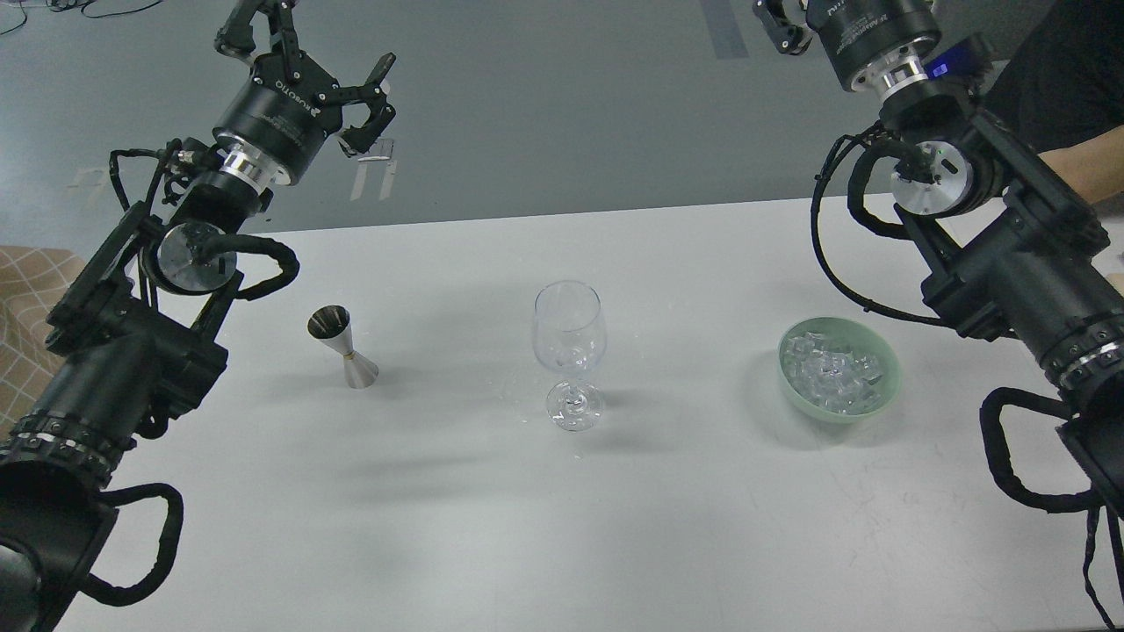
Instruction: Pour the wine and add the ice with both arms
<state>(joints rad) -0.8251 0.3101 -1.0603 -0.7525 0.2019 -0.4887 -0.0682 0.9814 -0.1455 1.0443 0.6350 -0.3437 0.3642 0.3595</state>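
Note:
A clear stemmed wine glass stands upright at the middle of the white table. The ice is a heap of small clear cubes in a pale green bowl to the right of the glass. A steel jigger stands to the glass's left. My left gripper is open and empty, held high beyond the table's far edge, above and behind the jigger. My right gripper is at the top edge, far above the bowl. Only one of its fingers shows; the rest is cut off.
A person's bare forearm and dark sleeve reach in at the far right behind my right arm. Grey floor lies beyond the table's far edge. A tan patterned surface shows at the left edge.

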